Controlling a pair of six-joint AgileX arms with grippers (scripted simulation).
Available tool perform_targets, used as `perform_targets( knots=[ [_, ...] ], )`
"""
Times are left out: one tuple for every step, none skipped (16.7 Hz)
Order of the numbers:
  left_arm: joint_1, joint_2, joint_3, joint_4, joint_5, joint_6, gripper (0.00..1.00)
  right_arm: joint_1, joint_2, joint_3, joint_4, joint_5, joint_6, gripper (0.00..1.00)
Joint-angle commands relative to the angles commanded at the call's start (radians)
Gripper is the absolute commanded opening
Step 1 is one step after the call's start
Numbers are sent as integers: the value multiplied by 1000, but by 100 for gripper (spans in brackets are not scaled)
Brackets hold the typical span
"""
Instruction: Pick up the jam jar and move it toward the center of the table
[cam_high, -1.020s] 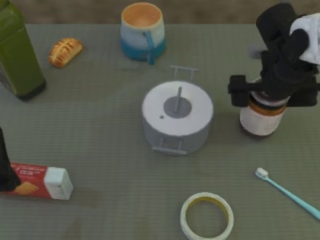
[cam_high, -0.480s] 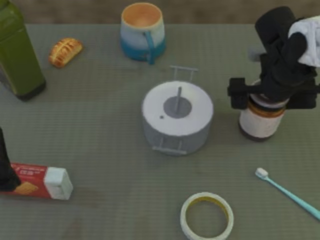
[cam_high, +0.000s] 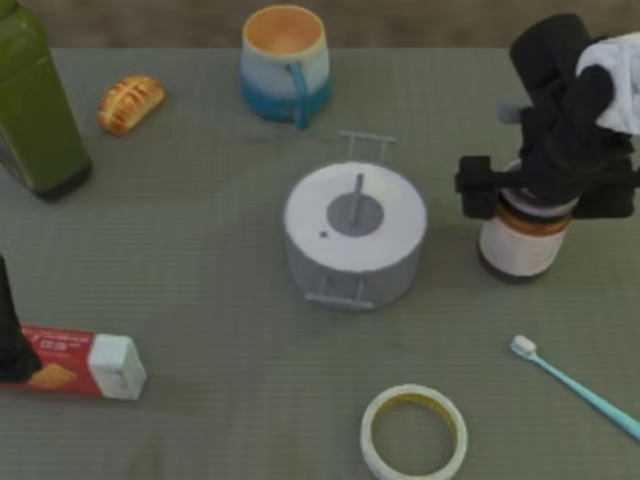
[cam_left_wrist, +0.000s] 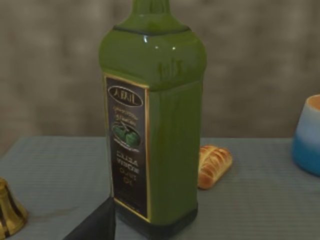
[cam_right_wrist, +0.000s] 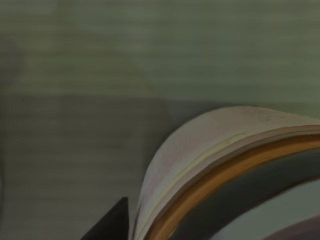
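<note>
The jam jar (cam_high: 524, 243) stands upright near the table's (cam_high: 200, 270) right side, well right of centre. Our right gripper (cam_high: 545, 188) sits directly over it, fingers pinched on the lid and neck from above; white label and amber band show below the black fingers. In the right wrist view the jar (cam_right_wrist: 210, 160) fills the near field with table weave behind. We cannot tell whether its base is clear of the surface.

The governing relation: the centre lies to the jar's left, and there stands the grey lidded pot (cam_high: 355, 232), fairly near. Judgement: a leftward carry needs height to pass the pot or must stop short of it. The toothbrush (cam_high: 575, 385) and tape ring (cam_high: 414, 431) lie nearer the front edge, off that line.

Our left arm (cam_high: 10, 330) is parked at the left edge, facing the green bottle (cam_left_wrist: 150, 115).
</note>
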Motion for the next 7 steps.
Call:
perform_targets(
  knots=[
    [0, 0, 0, 0, 0, 0, 100, 0, 0, 0, 0, 0, 0, 98],
    [0, 0, 0, 0, 0, 0, 100, 0, 0, 0, 0, 0, 0, 100],
    [0, 0, 0, 0, 0, 0, 100, 0, 0, 0, 0, 0, 0, 100],
    [0, 0, 0, 0, 0, 0, 100, 0, 0, 0, 0, 0, 0, 100],
    [0, 0, 0, 0, 0, 0, 100, 0, 0, 0, 0, 0, 0, 100],
    [0, 0, 0, 0, 0, 0, 100, 0, 0, 0, 0, 0, 0, 100],
    [0, 0, 0, 0, 0, 0, 100, 0, 0, 0, 0, 0, 0, 100]
  ],
)
